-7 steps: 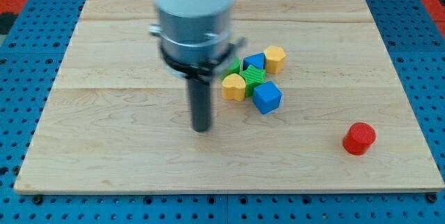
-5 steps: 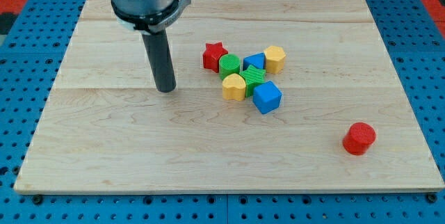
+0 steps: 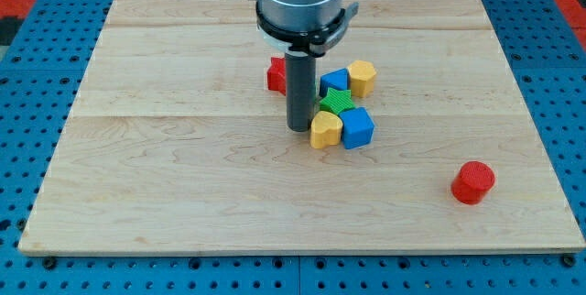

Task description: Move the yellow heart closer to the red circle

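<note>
Currently our tip sits touching the yellow heart on its left, red circle well apart lower right; no claw, no readable writing.

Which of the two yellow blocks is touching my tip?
The yellow heart, right beside my tip, at the cluster's bottom. The other yellow block sits farther toward the view's top right.

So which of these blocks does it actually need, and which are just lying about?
Needed:
yellow heart, just right of my tip
red circle, alone at the lower right

Lying about:
blue cube
green block
blue block
yellow block
red block, half hidden behind the rod
</note>
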